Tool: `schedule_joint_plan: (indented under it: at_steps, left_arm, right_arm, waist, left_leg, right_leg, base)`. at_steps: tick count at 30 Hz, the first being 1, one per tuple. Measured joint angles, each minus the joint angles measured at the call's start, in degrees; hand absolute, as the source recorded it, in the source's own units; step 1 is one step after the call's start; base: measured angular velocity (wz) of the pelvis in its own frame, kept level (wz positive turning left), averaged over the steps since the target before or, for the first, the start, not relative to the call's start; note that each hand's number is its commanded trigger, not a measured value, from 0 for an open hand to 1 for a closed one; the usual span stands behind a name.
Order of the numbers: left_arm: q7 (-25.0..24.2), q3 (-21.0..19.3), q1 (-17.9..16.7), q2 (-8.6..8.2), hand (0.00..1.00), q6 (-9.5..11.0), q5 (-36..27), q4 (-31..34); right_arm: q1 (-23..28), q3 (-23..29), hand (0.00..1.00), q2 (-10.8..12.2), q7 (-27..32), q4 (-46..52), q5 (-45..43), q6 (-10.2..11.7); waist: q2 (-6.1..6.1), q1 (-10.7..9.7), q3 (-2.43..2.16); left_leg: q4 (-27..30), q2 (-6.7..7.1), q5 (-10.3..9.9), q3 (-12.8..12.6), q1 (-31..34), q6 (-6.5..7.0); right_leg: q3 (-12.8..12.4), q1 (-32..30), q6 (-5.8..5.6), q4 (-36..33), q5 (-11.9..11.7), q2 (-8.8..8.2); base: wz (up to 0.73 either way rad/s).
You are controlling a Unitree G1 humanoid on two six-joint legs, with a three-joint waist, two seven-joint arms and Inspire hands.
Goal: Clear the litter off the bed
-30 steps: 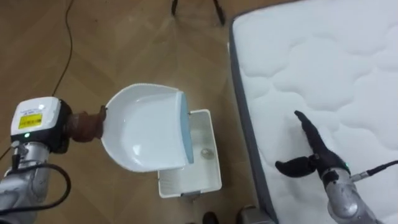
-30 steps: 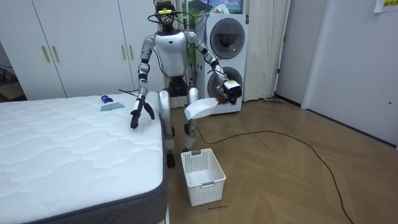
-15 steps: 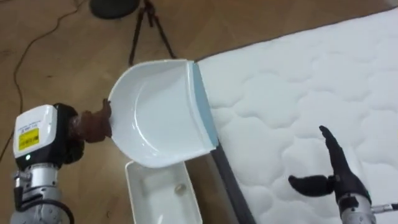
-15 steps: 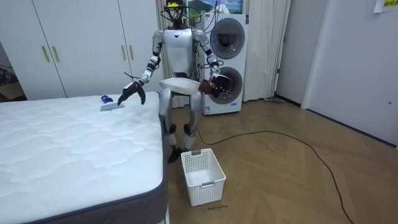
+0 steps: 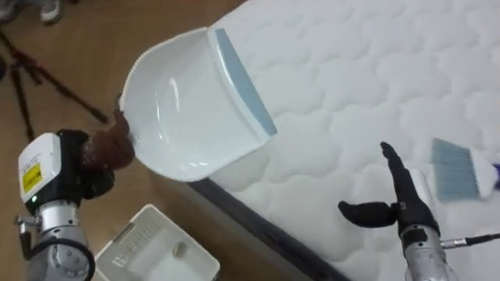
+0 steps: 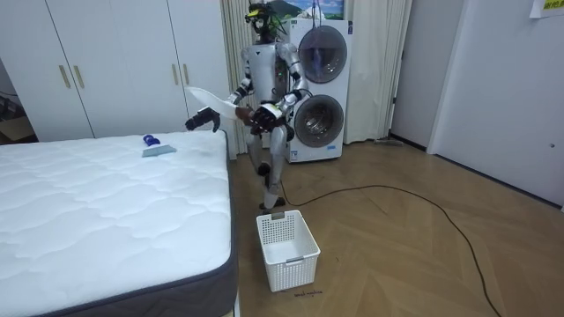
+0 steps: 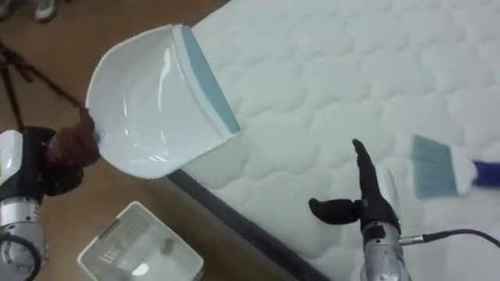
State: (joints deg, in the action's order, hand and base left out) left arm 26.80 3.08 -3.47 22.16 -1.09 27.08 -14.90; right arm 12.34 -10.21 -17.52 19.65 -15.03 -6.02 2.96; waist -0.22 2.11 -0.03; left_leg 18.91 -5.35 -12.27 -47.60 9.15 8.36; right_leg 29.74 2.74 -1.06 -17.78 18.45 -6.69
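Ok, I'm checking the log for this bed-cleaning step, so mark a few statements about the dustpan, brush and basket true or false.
1. The left hand grips the white dustpan. True.
2. The right hand holds the brush. False: the brush lies on the mattress, and the hand is open beside it.
3. The dustpan rests flat on the mattress. False: it is held up in the air by the bed's edge.
4. A white basket stands on the floor beside the bed. True.

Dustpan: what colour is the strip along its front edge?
Light blue strip on a white dustpan; best in left eye view.
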Motion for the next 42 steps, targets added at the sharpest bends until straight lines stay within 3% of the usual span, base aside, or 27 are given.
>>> schedule_joint_plan:
  at_steps: [2,4,7,8,9,11,14,16,18,19,20,27,31,39,42]
  left_arm:
    - [-0.23,0.03,-1.26,-1.04,1.00,0.45,0.01,0.00]
    - [-0.68,0.02,-2.51,-1.51,1.00,0.35,-0.26,0.04]
    - [-2.24,0.06,-3.78,-2.80,1.00,0.33,-0.52,0.08]
    - [-2.65,0.08,-4.39,-3.68,1.00,0.33,-0.37,0.13]
    - [-2.72,0.08,-4.99,-4.07,1.00,0.33,-0.38,0.30]
    - [-2.90,0.06,-7.41,-4.99,1.00,0.34,-0.41,1.22]
    - [-3.79,0.05,-9.27,-5.78,1.00,1.16,-0.47,1.60]
    - [-3.87,0.06,-9.65,-6.00,1.00,1.40,-0.54,1.60]
    - [-3.92,0.08,-9.59,-6.45,1.00,1.61,-0.56,1.60]
    - [-4.09,0.10,-9.50,-6.88,0.69,1.85,-0.62,1.60]
    - [-4.79,0.11,-9.53,-7.19,0.00,1.94,-0.76,1.60]
    - [-7.75,1.21,-9.22,-7.40,0.00,2.06,-2.80,1.59]
    - [-8.82,1.23,-9.10,-7.47,0.00,2.02,-2.78,1.49]
    - [-11.05,1.49,-10.07,-7.50,0.00,1.10,-2.82,1.33]
    - [-11.39,1.51,-10.12,-7.53,0.00,1.53,-2.81,0.39]
  right_arm:
    - [0.40,0.53,0.00,-0.32,-1.60,0.01,-0.09,0.08]
    - [0.48,0.54,0.00,-0.28,-2.67,0.03,-0.41,0.29]
    - [1.37,0.73,0.00,-0.46,-4.49,1.04,-1.24,0.79]
    - [1.52,0.71,0.00,-0.46,-5.38,1.32,-1.36,0.79]
    - [1.51,0.70,0.00,-0.48,-5.93,1.48,-1.37,0.79]
    - [1.47,0.65,0.00,-0.54,-7.52,2.78,-1.28,0.82]
    - [1.17,0.69,0.00,-0.79,-8.91,2.78,-1.00,0.88]
    - [1.18,0.67,0.00,-0.72,-9.22,2.73,-1.00,0.88]
    - [1.25,0.67,0.00,-0.63,-9.56,2.65,-1.05,0.88]
    - [1.28,0.66,0.00,-0.62,-9.94,2.65,-1.02,0.88]
    - [1.28,0.66,0.00,-0.49,-10.07,2.65,-1.03,0.88]
    - [1.24,0.71,0.00,-0.10,-10.51,1.62,-1.75,0.90]
    - [0.96,1.75,0.00,0.79,-10.54,-2.12,-3.18,0.89]
    - [2.23,4.78,0.00,1.55,-10.38,-7.55,-3.28,0.61]
    - [2.36,5.24,0.00,1.52,-9.64,-10.02,-3.10,0.69]
  waist:
    - [-0.18,-0.88,0.15]
    - [-0.03,-0.64,0.13]
    - [0.15,-0.94,0.09]
    - [0.14,-0.25,0.08]
    - [0.01,-0.04,0.01]
    - [0.34,1.68,-0.03]
    - [0.52,1.82,-0.21]
    - [0.74,1.87,-0.31]
    - [0.82,0.82,-0.37]
    - [0.72,0.37,-0.29]
    - [0.59,-0.25,-0.18]
    - [0.43,-1.23,0.36]
    - [1.44,-1.87,0.97]
    - [1.86,-2.06,0.65]
    - [1.47,-2.08,0.18]
  left_leg:
    - [1.04,-0.56,1.40,4.16,0.18,-2.24]
    - [1.89,-1.31,1.77,7.85,0.32,-2.76]
    - [1.65,-0.57,2.64,14.59,0.04,-1.85]
    - [1.35,0.34,3.00,18.79,-0.29,-2.35]
    - [0.99,0.91,3.27,20.76,-0.65,-2.76]
    - [-0.18,3.02,3.95,29.47,-1.98,-4.36]
    - [-2.19,4.60,4.12,37.39,-4.23,-6.24]
    - [-2.94,5.00,3.80,39.90,-5.31,-7.09]
    - [-3.68,5.17,3.66,40.03,-5.96,-7.33]
    - [-4.16,5.15,3.66,39.98,-6.50,-7.34]
    - [-4.38,5.14,3.60,39.99,-7.14,-7.43]
    - [-4.60,4.49,2.40,40.17,-8.50,-8.51]
    - [-4.65,4.39,2.06,40.19,-8.48,-8.58]
    - [-5.46,4.67,2.10,40.13,-8.56,-8.58]
    - [-5.57,4.79,2.10,40.01,-9.15,-8.58]
  right_leg:
    - [0.40,0.04,-0.15,0.33,-0.28,-0.42]
    - [0.23,0.31,-0.21,1.00,-1.22,-0.13]
    - [-1.03,0.07,0.29,1.18,-2.03,0.35]
    - [-3.98,-0.38,0.68,1.15,-2.18,0.83]
    - [-5.38,-0.69,0.86,1.12,-2.38,0.90]
    - [-10.41,-1.08,1.72,1.24,-3.16,1.53]
    - [-15.97,-0.76,2.32,2.26,-3.96,2.84]
    - [-18.17,-0.64,2.53,2.46,-4.02,3.40]
    - [-19.19,-0.34,2.74,2.99,-4.15,3.74]
    - [-20.07,-0.17,2.82,3.11,-4.20,3.91]
    - [-20.37,0.26,2.87,3.39,-4.23,3.93]
    - [-21.90,1.29,3.19,4.26,-4.61,4.80]
    - [-21.88,1.19,3.19,4.35,-4.67,4.90]
    - [-22.14,1.45,3.09,5.96,-4.75,5.20]
    - [-22.24,1.98,3.03,5.94,-4.86,5.16]
  base:
    - [-0.70]
    - [-0.91]
    - [-0.73]
    - [-0.91]
    - [-1.22]
    - [-1.20]
    - [-0.90]
    - [-0.69]
    - [-0.41]
    - [-0.26]
    - [-0.25]
    - [-0.14]
    - [-0.01]
    - [-0.04]
    - [0.00]
